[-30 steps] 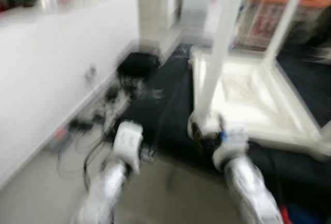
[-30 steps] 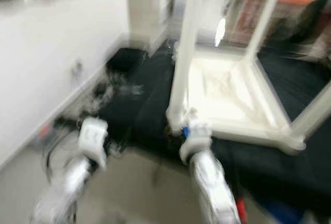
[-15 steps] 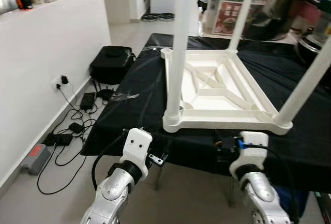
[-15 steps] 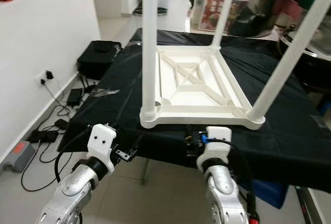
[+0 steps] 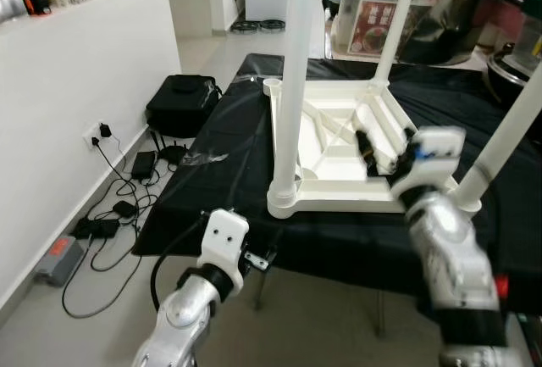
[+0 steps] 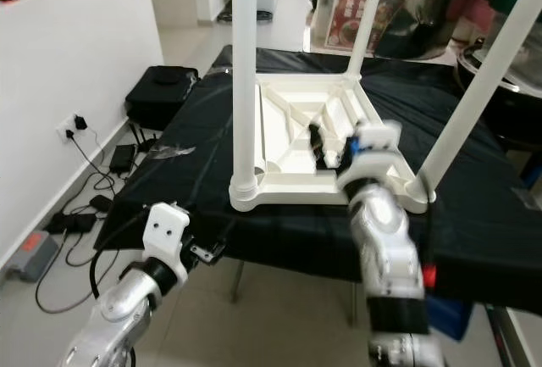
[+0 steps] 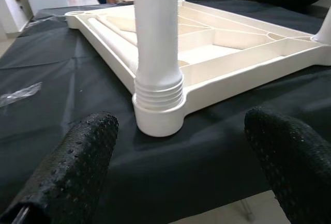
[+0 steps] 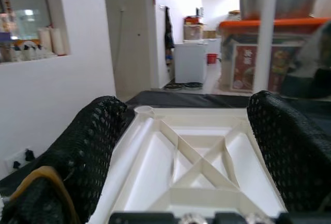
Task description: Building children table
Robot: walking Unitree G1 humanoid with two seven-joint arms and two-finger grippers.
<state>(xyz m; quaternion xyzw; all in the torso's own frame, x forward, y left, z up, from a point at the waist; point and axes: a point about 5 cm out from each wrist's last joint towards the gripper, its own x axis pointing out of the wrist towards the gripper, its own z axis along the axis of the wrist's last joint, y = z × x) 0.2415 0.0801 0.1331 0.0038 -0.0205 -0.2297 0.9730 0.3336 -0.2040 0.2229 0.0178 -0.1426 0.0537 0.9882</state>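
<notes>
Right gripper (image 6: 326,148) hangs over the ribbed inside of the upturned white tabletop (image 6: 292,121), fingers spread wide and empty, seemingly lined up to steady the frame. Left gripper (image 7: 176,172) waits low at the bench (image 6: 203,121) edge, wide open, facing the near leg (image 5: 292,87). Legs point upward, so the table lies inverted for assembly; one far corner socket (image 5: 272,87) looks unfilled.

A lived-in home: tiled floor, a wall socket (image 5: 96,136) with tangled chargers, a black bag (image 5: 181,102), storage bins (image 5: 406,11) and a far doorway.
</notes>
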